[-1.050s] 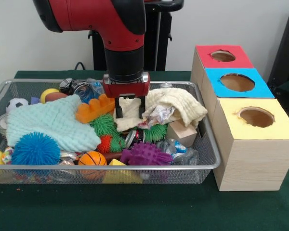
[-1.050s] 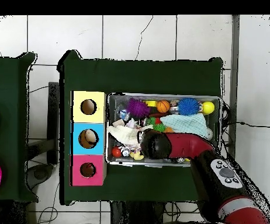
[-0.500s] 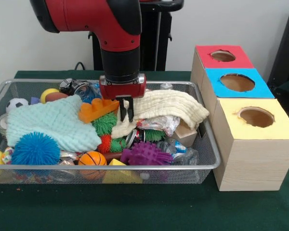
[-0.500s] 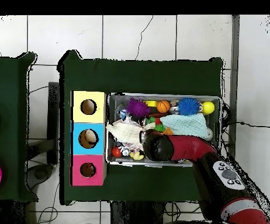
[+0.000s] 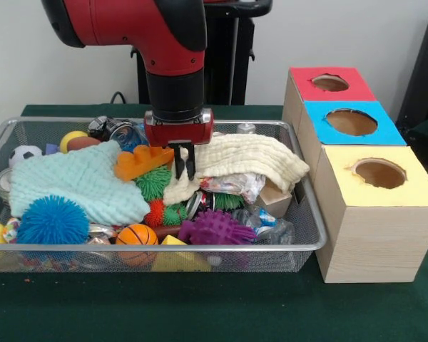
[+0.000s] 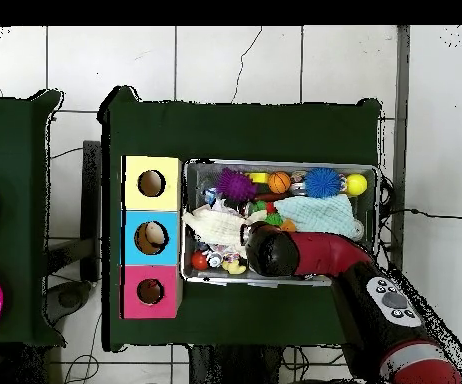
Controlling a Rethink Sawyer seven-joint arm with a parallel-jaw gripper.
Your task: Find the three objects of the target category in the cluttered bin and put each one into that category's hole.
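My gripper point(image 5: 184, 169) hangs over the middle of the wire bin point(image 5: 164, 247), its fingers pinched shut on the left edge of a cream cloth point(image 5: 250, 157). The cloth drapes to the right over crumpled plastic point(image 5: 232, 184) and a wooden block point(image 5: 271, 196). Right of the bin stand three boxes with round holes on top: red point(image 5: 328, 84), blue point(image 5: 351, 122), yellow point(image 5: 379, 174). In the overhead view the arm point(image 6: 295, 252) hides the gripper, and the cream cloth point(image 6: 213, 227) shows at the bin's box end.
The bin also holds a mint cloth point(image 5: 78, 182), an orange brick point(image 5: 143, 162), green point(image 5: 155, 184), blue point(image 5: 53, 221) and purple point(image 5: 215, 229) spiky balls, a small basketball point(image 5: 136, 236), a yellow ball point(image 5: 73, 137) and a soccer ball point(image 5: 25, 153).
The fingers, open around the cream cloth a second ago, have shut on it. The gripper has shifted slightly left, and the cloth lies much as before.
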